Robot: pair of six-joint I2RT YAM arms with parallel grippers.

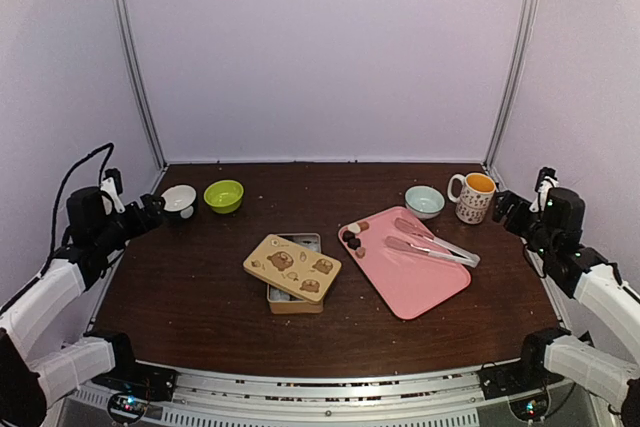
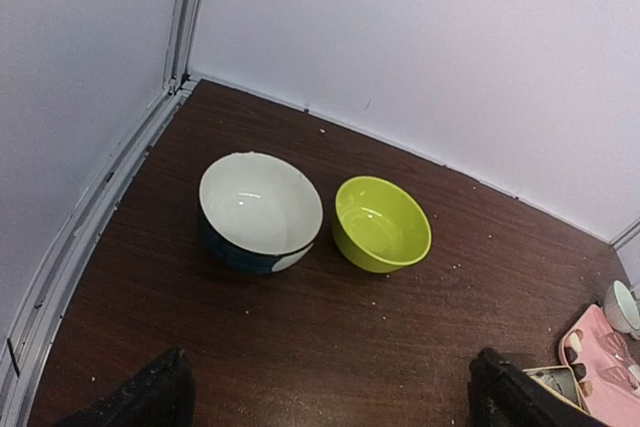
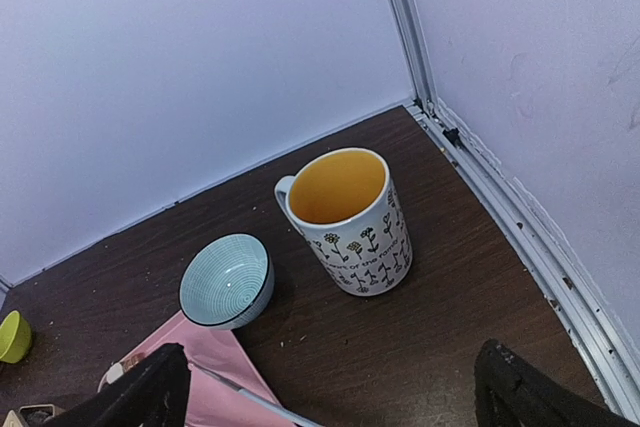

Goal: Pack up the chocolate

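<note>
The chocolate [image 1: 352,238] lies clustered on the far left corner of the pink tray [image 1: 418,289], beside the tongs [image 1: 435,248]. Just left of the tray stands the tan tin [image 1: 296,301], with its bear lid [image 1: 292,265] askew on top. Both pincers, left [image 2: 330,402] and right [image 3: 330,397], hang spread apart and hold nothing, at opposite sides of the desk [image 1: 190,297].

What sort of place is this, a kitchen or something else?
Probably a robot test booth rather than a kitchen: plain pale walls box in a dark table, the left arm and right arm stand at its near edge, and a mug and pink tray sit like props.
</note>
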